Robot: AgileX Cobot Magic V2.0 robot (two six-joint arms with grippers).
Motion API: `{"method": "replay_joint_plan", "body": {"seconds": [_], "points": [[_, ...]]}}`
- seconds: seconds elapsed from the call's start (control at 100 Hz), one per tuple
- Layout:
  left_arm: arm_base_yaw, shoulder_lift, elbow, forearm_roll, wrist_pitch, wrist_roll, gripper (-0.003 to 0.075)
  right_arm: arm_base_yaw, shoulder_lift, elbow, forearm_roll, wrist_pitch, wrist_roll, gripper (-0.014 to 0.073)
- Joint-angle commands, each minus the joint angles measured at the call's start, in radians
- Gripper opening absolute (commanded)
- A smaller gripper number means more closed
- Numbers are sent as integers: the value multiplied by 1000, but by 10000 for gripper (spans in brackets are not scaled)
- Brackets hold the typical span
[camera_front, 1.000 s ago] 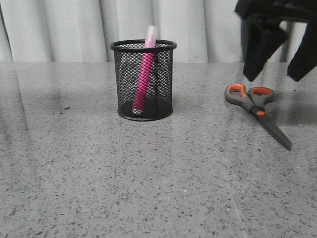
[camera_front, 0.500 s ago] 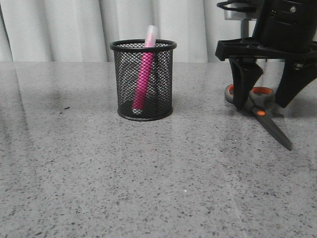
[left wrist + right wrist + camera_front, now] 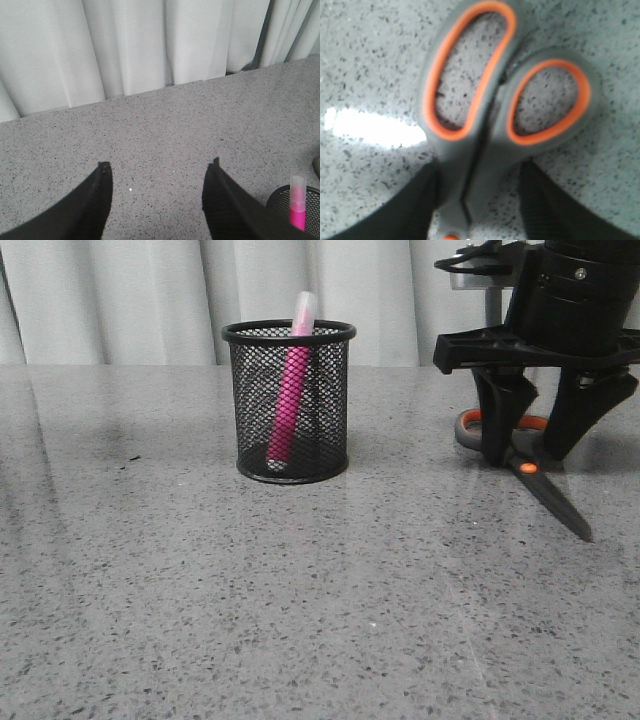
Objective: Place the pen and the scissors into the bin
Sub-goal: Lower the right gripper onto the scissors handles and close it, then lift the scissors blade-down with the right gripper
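Grey speckled stone fills the lower half of the front view, bare in the foreground. Farther back, at right centre, the scissors (image 3: 522, 462) lie flat on the table (image 3: 300, 590), blades running toward the lower right, handles pointing back. The right gripper (image 3: 528, 440) stands directly over them, fingers spread and released, one on each side of the neck just below the finger loops; the right wrist view shows the scissors (image 3: 485, 130) lengthwise between the two fingers, so closing should pinch across the narrow neck. At left centre stands the bin (image 3: 290, 400), the pen (image 3: 290, 390) leaning inside it. The left gripper (image 3: 157, 195), also spread and empty, hangs well away above the table.
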Motion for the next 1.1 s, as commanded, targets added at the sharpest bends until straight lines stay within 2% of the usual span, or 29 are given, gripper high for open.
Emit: {"method": "replay_joint_plan", "body": {"seconds": [0.0,0.2,0.38,0.49,0.59,0.81,1.09], "points": [[1,-28,-32,-17,-69,2,364,0,-15,-16,21,-15,-2,214],[1,-28,-32,-17,-69,2,364,0,-15,-16,21,-4,-36,-68],[1,-28,-32,-17,-69,2,364,0,-79,-7,9,-32,-56,-71],[1,-28,-32,-17,-69,2,364,0,-182,48,-3,-111,-56,-71],[1,-28,-32,-17,-69,2,364,0,-289,151,-6,-245,-56,-71],[1,-28,-32,-19,-67,2,364,25,-519,423,95,-756,-56,-71],[1,-28,-32,-19,-67,2,364,185,-542,453,89,-1099,-56,-73]]}}
